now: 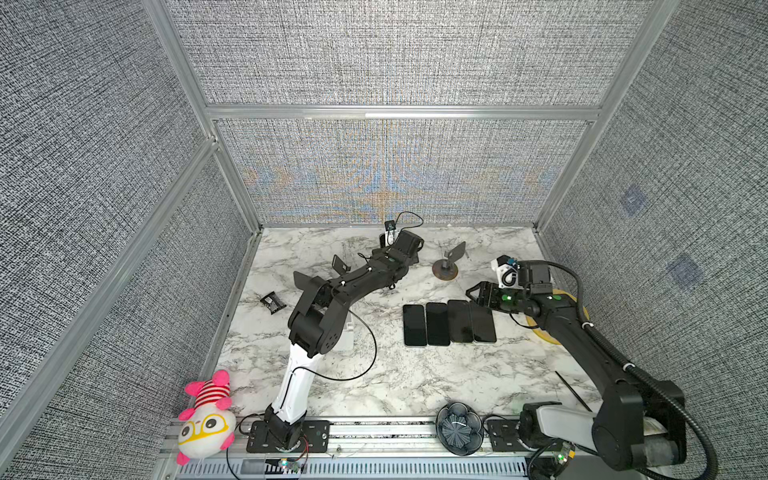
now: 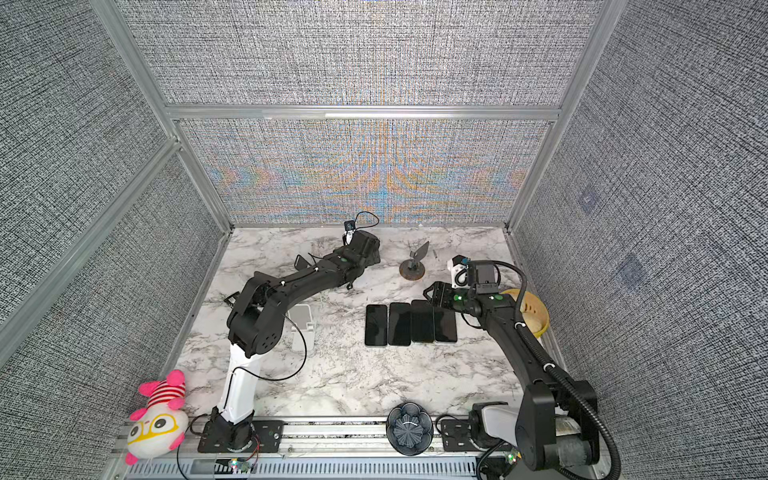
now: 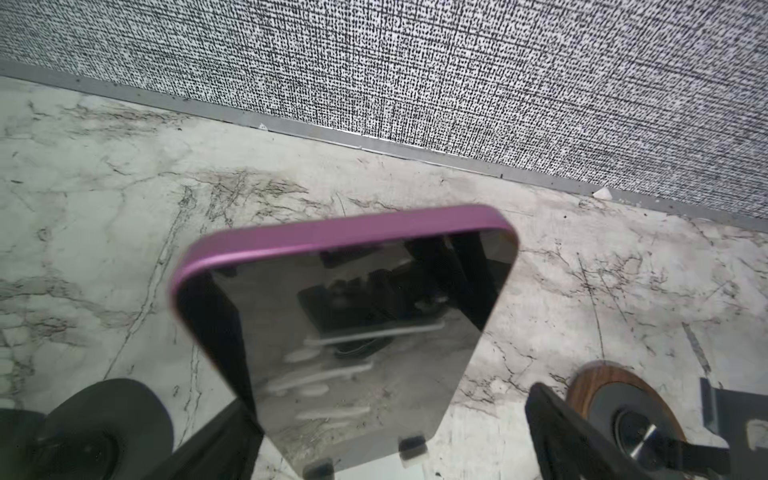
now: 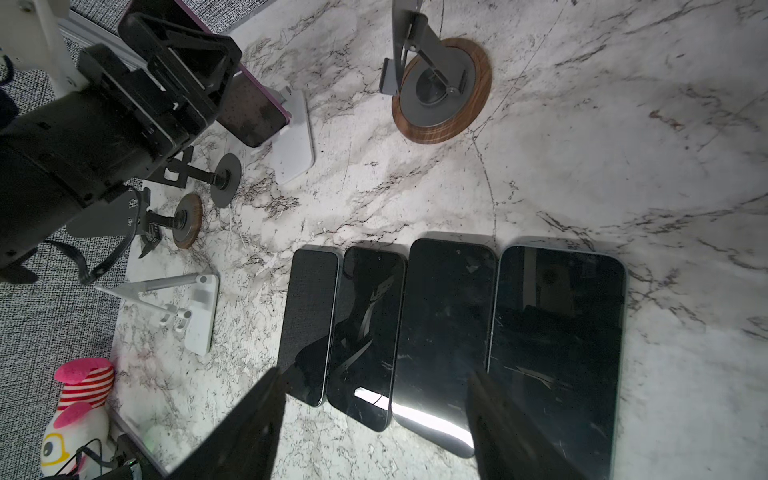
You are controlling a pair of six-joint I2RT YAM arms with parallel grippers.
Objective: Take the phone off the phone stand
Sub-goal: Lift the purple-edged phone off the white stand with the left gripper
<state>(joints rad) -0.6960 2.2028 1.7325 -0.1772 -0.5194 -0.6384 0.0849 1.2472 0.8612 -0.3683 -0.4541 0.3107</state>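
The phone, with a purple frame, is not yet removed: it leans on the white phone stand near the back wall of the table. Its long axis rises from the stand's lips, tilted backward, with the screen toward the left tool. This tool is wide open and holds nothing; its fingers stand on either side of the phone's lower part, across its width. Whether one touches the edge, I cannot tell. The left arm is nearer. The right tool hangs open and empty above four flat phones, well apart from the stand. I judge that closing on the long edges comes next.
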